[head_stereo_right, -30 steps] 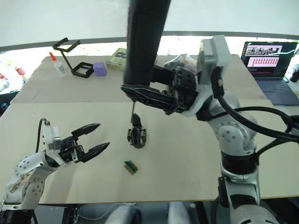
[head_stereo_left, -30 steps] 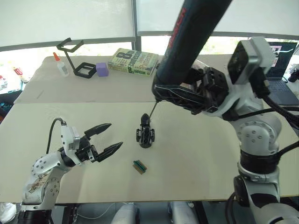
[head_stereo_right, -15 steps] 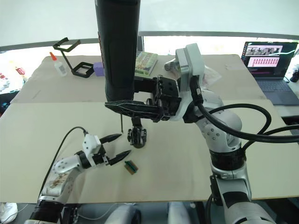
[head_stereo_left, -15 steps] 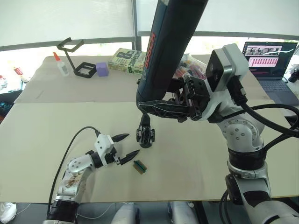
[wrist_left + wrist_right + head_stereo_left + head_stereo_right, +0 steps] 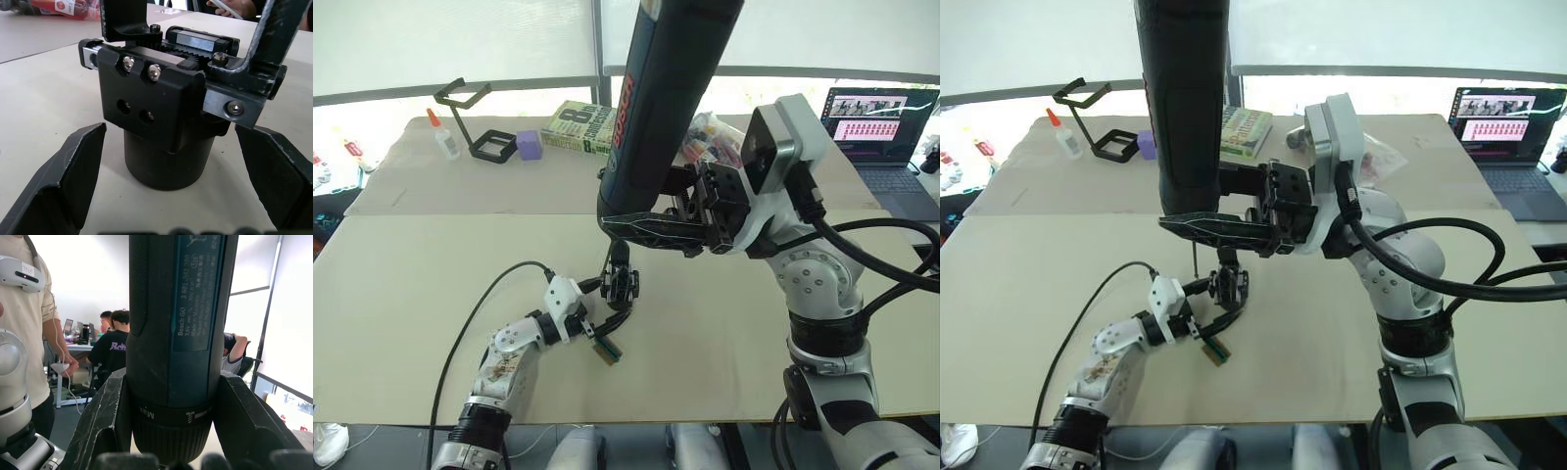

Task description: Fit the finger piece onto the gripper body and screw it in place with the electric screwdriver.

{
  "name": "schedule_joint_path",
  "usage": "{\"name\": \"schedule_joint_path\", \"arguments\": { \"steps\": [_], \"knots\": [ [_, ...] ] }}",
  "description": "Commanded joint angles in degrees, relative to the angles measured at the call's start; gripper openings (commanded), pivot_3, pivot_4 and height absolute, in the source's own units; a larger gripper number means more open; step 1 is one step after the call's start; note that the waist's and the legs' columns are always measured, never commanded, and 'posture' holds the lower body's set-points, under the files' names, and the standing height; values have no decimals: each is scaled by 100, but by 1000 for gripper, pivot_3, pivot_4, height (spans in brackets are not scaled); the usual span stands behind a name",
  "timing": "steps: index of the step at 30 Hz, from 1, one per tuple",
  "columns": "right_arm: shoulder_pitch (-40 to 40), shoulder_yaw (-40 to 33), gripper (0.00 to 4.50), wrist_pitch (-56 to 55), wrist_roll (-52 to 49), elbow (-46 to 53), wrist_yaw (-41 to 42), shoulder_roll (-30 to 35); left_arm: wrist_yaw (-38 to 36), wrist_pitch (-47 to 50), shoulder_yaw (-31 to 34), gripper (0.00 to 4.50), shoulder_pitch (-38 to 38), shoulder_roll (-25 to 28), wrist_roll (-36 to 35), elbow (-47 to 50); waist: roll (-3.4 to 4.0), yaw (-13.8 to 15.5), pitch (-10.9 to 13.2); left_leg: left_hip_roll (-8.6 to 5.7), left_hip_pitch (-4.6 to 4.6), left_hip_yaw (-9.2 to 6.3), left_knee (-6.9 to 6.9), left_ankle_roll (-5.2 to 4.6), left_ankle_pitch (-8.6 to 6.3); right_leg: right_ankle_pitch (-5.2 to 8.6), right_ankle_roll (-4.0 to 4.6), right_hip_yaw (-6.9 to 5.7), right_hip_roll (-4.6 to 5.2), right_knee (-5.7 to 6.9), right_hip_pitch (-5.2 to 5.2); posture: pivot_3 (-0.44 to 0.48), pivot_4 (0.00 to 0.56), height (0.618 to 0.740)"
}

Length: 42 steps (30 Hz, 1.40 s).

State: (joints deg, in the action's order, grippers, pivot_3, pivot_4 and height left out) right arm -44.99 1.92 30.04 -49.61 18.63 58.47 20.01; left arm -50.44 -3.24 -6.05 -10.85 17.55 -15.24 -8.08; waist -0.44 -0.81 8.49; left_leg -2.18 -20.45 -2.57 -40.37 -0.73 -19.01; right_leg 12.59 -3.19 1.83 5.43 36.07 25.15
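The gripper body [image 5: 623, 286] stands upright mid-table, a black block on a round base [image 5: 166, 161] with screws on its face. A pointed black finger [image 5: 620, 257] rises from its top; whether this is the finger piece I cannot tell. My left gripper [image 5: 612, 301] is open, one of its fingers [image 5: 63, 181] on each side of the base without touching. My right gripper [image 5: 641, 225] is shut on the electric screwdriver [image 5: 661, 98], held nearly upright above the body. Its thin bit [image 5: 1196, 259] points down just left of the body.
A small green-and-brown block [image 5: 607, 351] lies just in front of the left gripper. At the back stand a black wire stand [image 5: 470, 122], a glue bottle [image 5: 436, 137], a purple block [image 5: 529, 145], a book [image 5: 585, 127] and a laptop [image 5: 876, 122]. People [image 5: 112, 352] show in the right wrist view.
My left gripper has reached right across the table and now straddles the gripper body. The right arm swung the screwdriver left and more upright, then held nearly still.
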Motion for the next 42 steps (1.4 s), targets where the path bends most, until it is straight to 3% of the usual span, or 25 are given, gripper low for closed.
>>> {"name": "schedule_joint_path", "arguments": {
  "steps": [1, 6, 9, 12, 21, 29, 39, 42],
  "knots": [
    [-124, -133, 1916, -150, -58, 257, -53, -16, 186, 82, -75, 4463, -158, -81, 120, 68, 0, 11, 0, 0, 0, 0, 0, 0, 0, 0, 0, 0, 0, 0, 0, 0, 150, 740],
    [-103, -139, 1916, -150, -38, 289, -85, -7, 145, 364, -159, 4463, -231, 33, 182, 88, 0, 1, 0, -1, -1, -1, 1, 1, 0, 0, 0, 0, -1, 0, 1, 0, 150, 740],
    [-96, -156, 1916, -146, -22, 310, -104, 5, 65, 636, -98, 3711, -224, 89, 23, 115, 0, -1, 0, 0, -1, -1, 0, 1, 0, 0, 0, 0, -1, 1, 1, 0, 150, 740],
    [-87, -171, 1916, -146, -10, 328, -118, 16, -61, 685, -75, 2372, -250, 113, -67, 87, 0, -11, 0, 1, 1, 0, 0, 1, 1, 0, 0, 0, -2, 1, 0, 0, 150, 740],
    [-45, -194, 1916, -110, -45, 396, -154, 68, -341, 182, -72, 2371, -745, -9, -54, -450, 0, 17, 0, -3, -3, -2, -4, 2, 1, 0, 0, -3, 0, 1, 1, 0, 150, 740],
    [-5, -223, 1916, -77, -82, 452, -171, 128, -1293, -379, -117, 2371, -1473, 190, 0, -1521, 0, -8, 0, -5, -15, -2, -7, 2, 2, 0, -1, -9, -3, 8, 7, 0, 150, 740],
    [62, -241, 1916, -50, -123, 557, -263, 165, -1371, -160, -165, 2371, -1362, 94, -11, -1552, 0, -19, 0, -7, -45, -19, -42, -3, -1, -4, -6, -31, -1, 12, 11, 0, 150, 740],
    [60, -233, 1916, -49, -129, 559, -286, 165, -1251, -176, -90, 3822, -1286, 58, -20, -1432, 0, -18, 0, -6, -44, -20, -42, -3, -1, -3, -6, -32, -1, 12, 10, 0, 150, 740]
  ]
}}
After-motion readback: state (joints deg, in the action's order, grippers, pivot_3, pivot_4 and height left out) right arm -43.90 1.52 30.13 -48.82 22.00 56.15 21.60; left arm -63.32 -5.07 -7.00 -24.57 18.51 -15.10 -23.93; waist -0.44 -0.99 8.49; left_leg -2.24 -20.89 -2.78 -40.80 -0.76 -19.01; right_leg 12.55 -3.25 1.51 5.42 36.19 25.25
